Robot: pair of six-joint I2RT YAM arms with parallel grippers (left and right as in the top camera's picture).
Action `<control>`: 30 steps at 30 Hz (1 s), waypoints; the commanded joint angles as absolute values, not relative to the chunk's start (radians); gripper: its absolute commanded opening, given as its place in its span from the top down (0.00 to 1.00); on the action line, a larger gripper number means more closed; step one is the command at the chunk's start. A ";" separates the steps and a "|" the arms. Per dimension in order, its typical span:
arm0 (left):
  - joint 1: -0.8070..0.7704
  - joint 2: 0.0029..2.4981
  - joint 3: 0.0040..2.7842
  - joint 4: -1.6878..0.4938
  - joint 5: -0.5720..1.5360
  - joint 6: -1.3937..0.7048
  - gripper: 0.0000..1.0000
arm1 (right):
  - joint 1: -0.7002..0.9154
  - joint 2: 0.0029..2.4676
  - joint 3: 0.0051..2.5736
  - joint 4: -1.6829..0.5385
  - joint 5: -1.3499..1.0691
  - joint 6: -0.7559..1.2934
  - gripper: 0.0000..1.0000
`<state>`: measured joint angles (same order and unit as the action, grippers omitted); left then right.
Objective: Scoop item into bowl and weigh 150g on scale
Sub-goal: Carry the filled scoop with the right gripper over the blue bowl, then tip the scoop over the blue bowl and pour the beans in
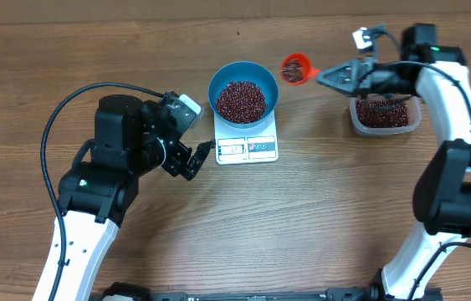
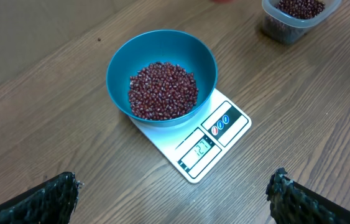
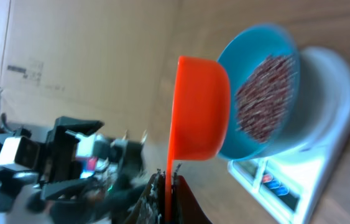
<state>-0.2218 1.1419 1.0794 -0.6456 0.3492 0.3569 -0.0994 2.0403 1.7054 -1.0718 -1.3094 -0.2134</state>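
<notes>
A: Now, which way must the scoop (image 1: 295,67) travel?

B: Leftward. The right gripper (image 1: 329,77), pinched on the handle (image 1: 312,73), holds the loaded scoop just beside the bowl's (image 1: 217,88) far-right rim. The handle runs rightward, back to the fingers.

A: Anything between them?

B: Nothing I can see. The beans (image 1: 241,101) lie heaped in the bowl, which stands on the scale (image 1: 248,149). The tub (image 1: 357,124) sits under that arm. The left gripper (image 1: 195,160), jaws spread and empty, sits near the scale's left edge.
</notes>
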 commanded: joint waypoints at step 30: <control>-0.216 1.145 1.078 -0.643 0.363 0.343 0.00 | 0.300 2.052 2.041 -1.038 -0.392 0.106 0.96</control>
